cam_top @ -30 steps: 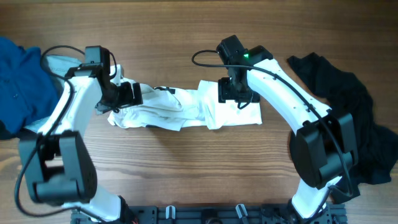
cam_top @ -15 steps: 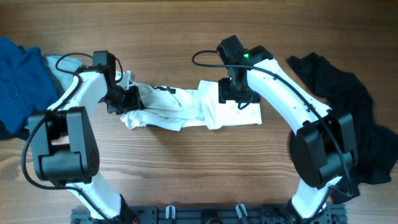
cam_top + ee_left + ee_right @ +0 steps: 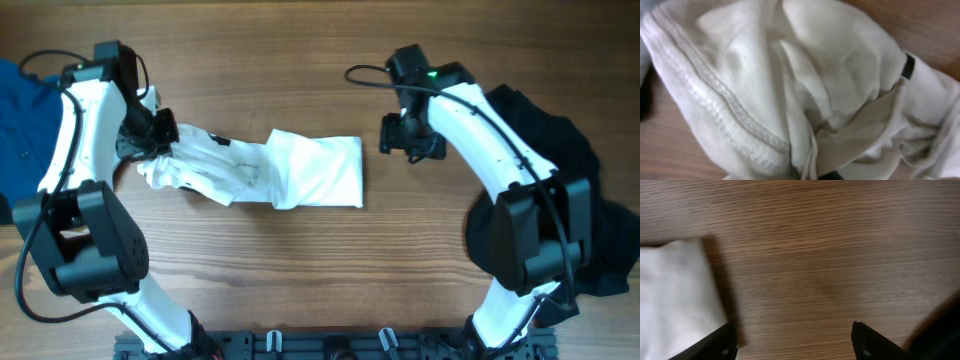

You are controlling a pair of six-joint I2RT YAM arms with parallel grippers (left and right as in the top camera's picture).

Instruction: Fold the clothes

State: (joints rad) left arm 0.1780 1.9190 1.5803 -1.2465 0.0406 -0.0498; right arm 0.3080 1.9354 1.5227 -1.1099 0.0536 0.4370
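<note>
The clothes are one white shirt (image 3: 290,170), lying bunched in a long strip across the middle of the table, smoother at its right end. My left gripper (image 3: 158,140) is shut on the crumpled left end of it. In the left wrist view the cloth (image 3: 790,75) fills the frame, with a stitched hem and a bit of a black stripe. My right gripper (image 3: 398,140) hangs open over bare wood just right of the shirt. Its fingers (image 3: 722,342) stand wide apart with nothing between them, and the shirt's edge (image 3: 675,290) shows at the left.
A blue garment (image 3: 20,130) lies at the table's left edge, beside the left arm. A black garment (image 3: 560,180) is heaped at the right, under and behind the right arm, and shows as a dark blur (image 3: 940,330) in the right wrist view.
My left gripper has shut on the shirt's left end and drawn it left and back, so the whole shirt slid left. My right gripper has come off the shirt to the right, still open.
</note>
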